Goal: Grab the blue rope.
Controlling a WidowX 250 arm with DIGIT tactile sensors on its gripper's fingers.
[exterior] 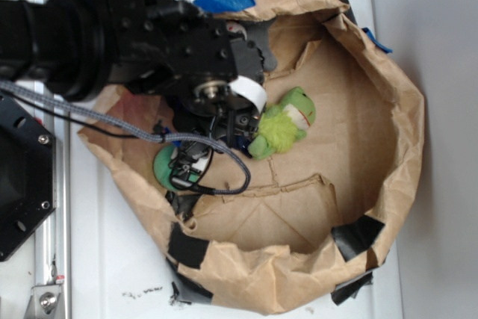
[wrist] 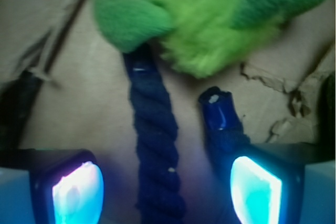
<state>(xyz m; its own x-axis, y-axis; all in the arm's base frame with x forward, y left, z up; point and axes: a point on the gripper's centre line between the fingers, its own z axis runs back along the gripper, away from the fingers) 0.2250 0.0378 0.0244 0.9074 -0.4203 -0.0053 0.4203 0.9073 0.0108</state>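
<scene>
Straddling blue rope (wrist: pixel 156 145), gripper (wrist: pixel 167 187) parted.

The blue rope (wrist: pixel 155 145) is matt twisted cotton, rough and fibrous, with one end (wrist: pixel 218 109) bound in glossy blue tape. Touching it, the green plush toy (wrist: pixel 220 19) is fuzzy cloth, and under both lies a crumpled brown paper bag (exterior: pixel 358 110), dull and creased. The claw (wrist: pixel 167 190) has smooth plastic pads (wrist: pixel 255 190) that shine blue.
</scene>
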